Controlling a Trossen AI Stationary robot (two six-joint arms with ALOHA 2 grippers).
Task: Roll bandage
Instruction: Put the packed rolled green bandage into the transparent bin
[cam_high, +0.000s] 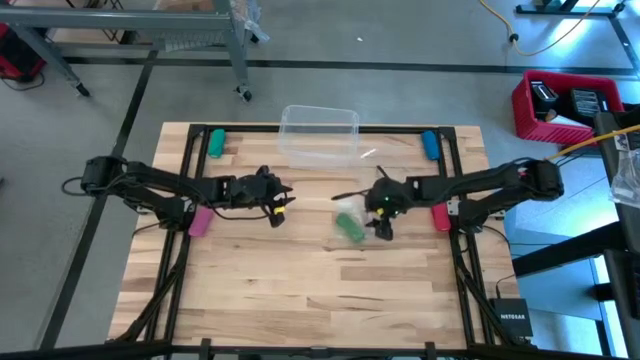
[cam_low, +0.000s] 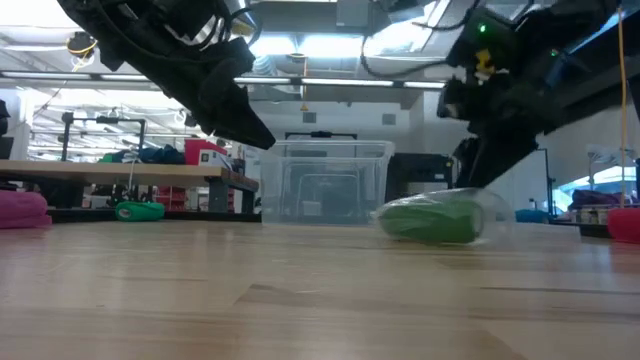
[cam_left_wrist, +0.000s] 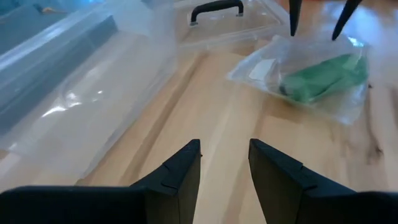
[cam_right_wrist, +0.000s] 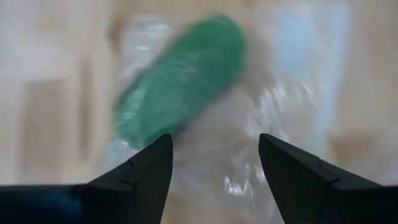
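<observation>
The bright green rolled fabric bandage (cam_right_wrist: 180, 81) is blurred in the right wrist view, seen through a crinkled clear plastic bag (cam_right_wrist: 280, 118) whose edges cannot be traced there. In the low view, the left arm's dark gripper (cam_low: 235, 115) is cut off by the picture's top edge.

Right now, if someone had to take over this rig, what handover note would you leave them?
Right claw: open, hanging just above the clear plastic bag, holding nothing.
Left claw: open and empty, raised over the table's left-centre, facing the bag.
Bandage: green, already in a roll, inside the bag, lying on the table right of centre, in front of the clear plastic bin.
Done: apparently rolled and bagged.
Left: nothing obvious; perhaps move the bag into the bin and retract the arms.
</observation>
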